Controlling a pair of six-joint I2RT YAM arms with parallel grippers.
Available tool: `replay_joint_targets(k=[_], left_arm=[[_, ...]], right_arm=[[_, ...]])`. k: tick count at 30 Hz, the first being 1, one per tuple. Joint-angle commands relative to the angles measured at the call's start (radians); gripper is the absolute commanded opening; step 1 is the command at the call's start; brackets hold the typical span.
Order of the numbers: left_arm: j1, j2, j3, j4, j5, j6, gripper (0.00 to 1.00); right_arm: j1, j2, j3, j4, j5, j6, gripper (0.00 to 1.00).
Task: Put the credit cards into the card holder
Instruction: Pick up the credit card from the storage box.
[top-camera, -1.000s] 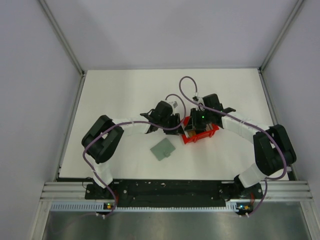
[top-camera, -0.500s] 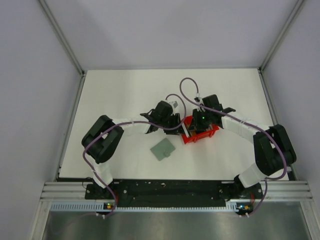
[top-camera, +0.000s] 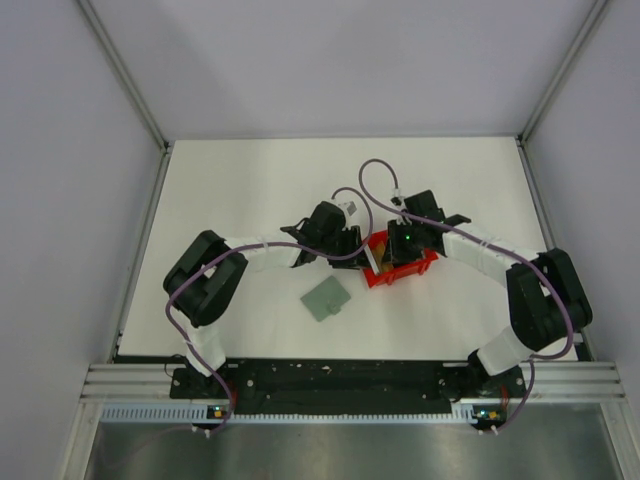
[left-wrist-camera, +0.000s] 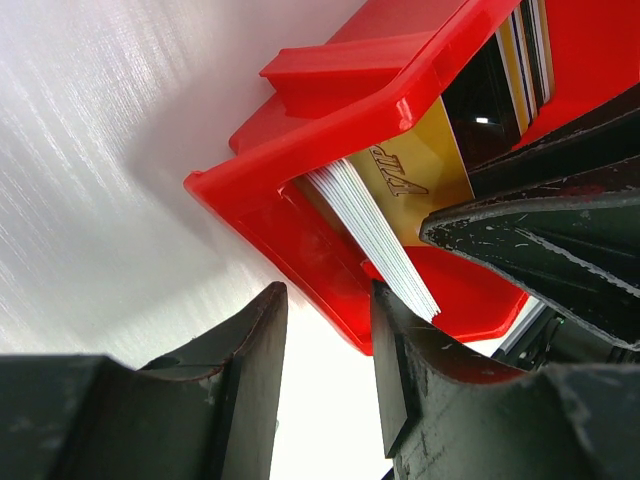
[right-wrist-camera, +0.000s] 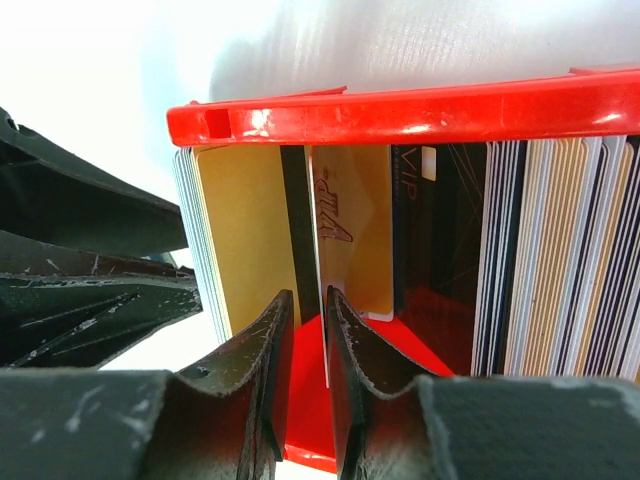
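Two black-and-white robot arms, the left arm (top-camera: 205, 285) and the right arm (top-camera: 545, 295), stand on the slotted aluminium rail (top-camera: 350, 380) at the near edge of the white table (top-camera: 240, 180), both bent inward toward the middle. Nearest to us on the table lies the small flat grey-green square card holder (top-camera: 327, 297), folded shut, on the near side of the left arm's wrist and touched by neither arm. Just beyond it and to the right sits the small red plastic bin (top-camera: 390, 277), where both grippers meet. We see the left gripper (left-wrist-camera: 326, 292) with its jaws partly apart astride one end wall of the bin, one finger outside and one toward the inside; we cannot tell whether it squeezes that wall. Inside the bin the thin rectangular credit cards (right-wrist-camera: 545, 260) stand on edge in packed rows. A whitish pack sits against one end, followed by a plain gold card (right-wrist-camera: 240, 220) with a dark stripe and a gold card lettered VIP (right-wrist-camera: 355, 220). After these come a black card (right-wrist-camera: 440, 230), also lettered VIP, and a dense stack of white, tan and dark edges. The right gripper (right-wrist-camera: 308, 300) is down in the bin with its jaws narrow. The pale edge of one card stands in the slot against one finger, with a strip of red showing between it and the other finger. Farthest off, the table ends at the pale grey back wall (top-camera: 340, 70).
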Motion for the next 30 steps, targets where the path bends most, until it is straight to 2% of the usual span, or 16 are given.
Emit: replay_joint_targets(k=[1, 7, 14, 15, 16, 19, 25, 30], left_arm=[[-0.004, -0.002, 0.025, 0.04, 0.011, 0.006, 0.43], [-0.006, -0.004, 0.025, 0.037, 0.008, 0.011, 0.43], [-0.004, -0.021, 0.011, 0.033, -0.008, 0.014, 0.43], [-0.006, -0.024, 0.008, 0.033, -0.011, 0.014, 0.43], [-0.004, -0.025, 0.003, 0.033, -0.014, 0.014, 0.43], [-0.004, -0.041, -0.007, 0.043, -0.021, 0.013, 0.44], [-0.006, -0.108, -0.06, 0.06, -0.077, 0.022, 0.59], [-0.004, -0.154, -0.096, 0.059, -0.115, 0.023, 0.8]], right_arm=[[0.003, 0.022, 0.06, -0.003, 0.005, -0.026, 0.2], [0.018, 0.06, 0.086, 0.003, 0.003, -0.031, 0.19], [0.021, 0.03, 0.099, 0.003, 0.04, -0.043, 0.11], [0.023, 0.025, 0.099, 0.001, 0.047, -0.045, 0.1], [0.021, 0.022, 0.1, 0.001, 0.051, -0.048, 0.01], [0.021, 0.011, 0.103, -0.003, 0.063, -0.049, 0.0], [0.021, -0.064, 0.096, -0.003, 0.093, -0.039, 0.0], [0.02, -0.157, 0.079, -0.003, 0.121, -0.019, 0.0]])
